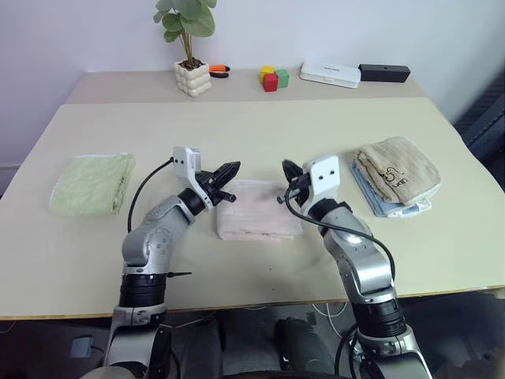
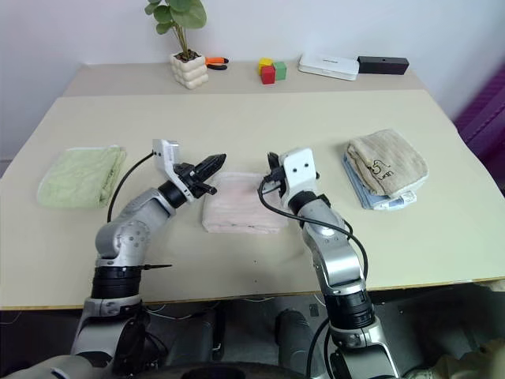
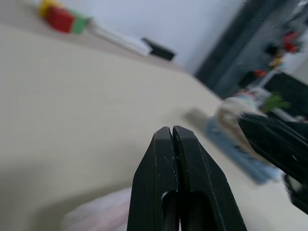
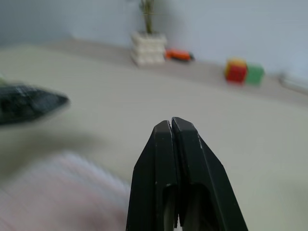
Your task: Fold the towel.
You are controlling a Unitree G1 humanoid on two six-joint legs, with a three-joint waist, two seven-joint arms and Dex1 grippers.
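Towel sits mid-table as a compact pink rectangle, folded at least once by the look of it, edges roughly squared. It lies between the green towel on the robot's left and the tan towel on its right, well apart from both.

Left gripper hangs over the towel's left edge, fingers pressed together, nothing in them. Right gripper is above the towel's right edge, fingers likewise together and empty. Wrist views confirm both sets of tips are closed on air.

My read: folding looks essentially done. What's left, if anything, is one more halving or a tidy-up; can't tell the layer count from here.
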